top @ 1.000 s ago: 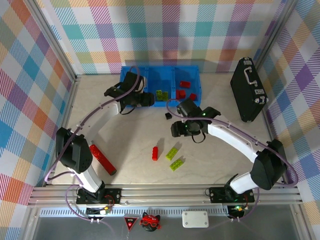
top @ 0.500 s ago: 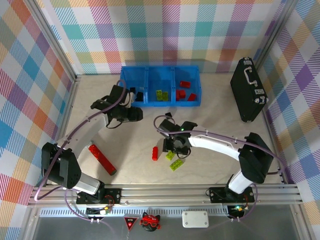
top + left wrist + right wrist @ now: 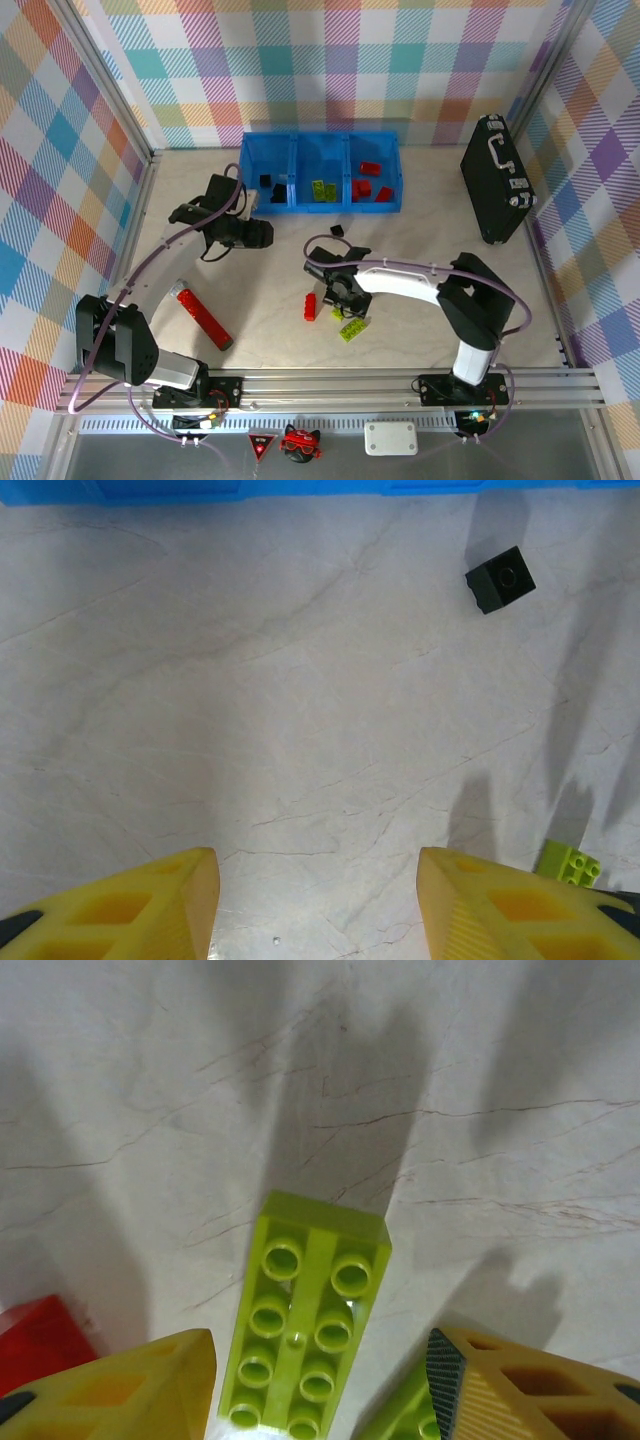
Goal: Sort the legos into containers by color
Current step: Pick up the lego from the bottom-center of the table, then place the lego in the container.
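The three joined blue bins [image 3: 243, 172] stand at the back: black bricks [image 3: 279, 190] in the left one, lime [image 3: 322, 189] in the middle, red [image 3: 361, 187] in the right. My right gripper [image 3: 340, 296] is open and low over a lime 2x4 brick [image 3: 310, 1325], which lies stud-up between its fingers [image 3: 150, 1390]. A second lime brick [image 3: 352, 329] lies just beside it, and a red brick [image 3: 310, 307] to the left. A lone black brick [image 3: 337, 230] sits in front of the bins. My left gripper [image 3: 256, 235] is open over bare table, holding nothing.
A long red bar with a black end [image 3: 205, 318] lies at the near left. A black briefcase [image 3: 497, 178] stands at the right by the wall. In the left wrist view the bins' blue edge [image 3: 200, 490] runs along the top, with the black brick [image 3: 500, 578] in front of it.
My left arm has pulled back from the bins toward the near left. My right gripper has swung left and dropped down around the lime brick.
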{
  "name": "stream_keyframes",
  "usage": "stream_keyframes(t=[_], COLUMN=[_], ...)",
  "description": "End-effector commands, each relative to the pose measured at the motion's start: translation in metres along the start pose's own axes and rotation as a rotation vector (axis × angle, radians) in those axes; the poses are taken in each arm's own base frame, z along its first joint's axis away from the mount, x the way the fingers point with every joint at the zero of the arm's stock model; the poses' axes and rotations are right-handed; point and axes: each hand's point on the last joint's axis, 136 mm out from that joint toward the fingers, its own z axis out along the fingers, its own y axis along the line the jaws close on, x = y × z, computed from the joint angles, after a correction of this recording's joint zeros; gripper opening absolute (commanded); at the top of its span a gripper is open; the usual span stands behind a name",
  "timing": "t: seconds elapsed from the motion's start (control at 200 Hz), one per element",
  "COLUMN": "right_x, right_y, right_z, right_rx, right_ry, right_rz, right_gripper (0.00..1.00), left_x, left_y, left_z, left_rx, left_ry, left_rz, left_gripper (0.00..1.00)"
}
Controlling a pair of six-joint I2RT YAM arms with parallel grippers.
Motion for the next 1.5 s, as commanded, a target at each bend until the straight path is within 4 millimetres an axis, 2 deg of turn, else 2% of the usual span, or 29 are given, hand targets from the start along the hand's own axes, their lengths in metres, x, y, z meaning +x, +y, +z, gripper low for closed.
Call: stream_keyframes(t=[0.0, 0.155, 0.34, 0.475, 0.58, 0.725, 0.915, 1.065, 1.15, 1.3, 1.5], right_x=[0.001, 0.0, -0.002, -0.007, -0.012, -0.029, -0.066, -0.114, -0.139, -0.187, -0.23], right_y=[0.01, 0.016, 0.016, 0.014, 0.018, 0.034, 0.083, 0.115, 0.132, 0.151, 0.185], right_z=[0.004, 0.013, 0.011, 0.001, -0.011, -0.03, -0.057, -0.079, -0.088, -0.086, -0.076], right_rx=[-0.005, 0.001, 0.003, -0.001, -0.029, -0.101, -0.321, -0.489, -0.527, -0.528, -0.597], right_ry=[0.016, 0.022, 0.018, -0.007, -0.033, -0.074, -0.114, -0.15, -0.179, -0.204, -0.206], right_rz=[0.022, 0.009, 0.009, -0.01, -0.047, -0.158, -0.411, -0.457, -0.5, -0.504, -0.49], right_gripper=[0.59, 0.55, 0.41, 0.33, 0.31, 0.3, 0.26, 0.24, 0.24, 0.24, 0.25], left_x=[-0.003, -0.002, -0.003, -0.005, -0.004, -0.006, -0.004, -0.005, -0.006, -0.005, -0.004], left_y=[-0.004, -0.003, 0.0, 0.005, 0.008, 0.011, 0.013, 0.018, 0.02, 0.026, 0.028], left_z=[-0.003, -0.001, -0.003, -0.005, -0.004, -0.002, 0.002, 0.002, 0.002, 0.001, 0.003], left_rx=[0.037, 0.033, 0.015, -0.017, -0.031, -0.048, -0.054, -0.078, -0.088, -0.123, -0.128], left_ry=[-0.028, -0.031, -0.034, -0.049, -0.045, -0.049, -0.046, -0.049, -0.053, -0.055, -0.055], left_rz=[0.02, 0.02, 0.029, 0.034, 0.034, 0.03, 0.023, 0.022, 0.025, 0.027, 0.024], left_gripper=[0.55, 0.55, 0.55, 0.55, 0.55, 0.55, 0.55, 0.54, 0.54, 0.54, 0.54])
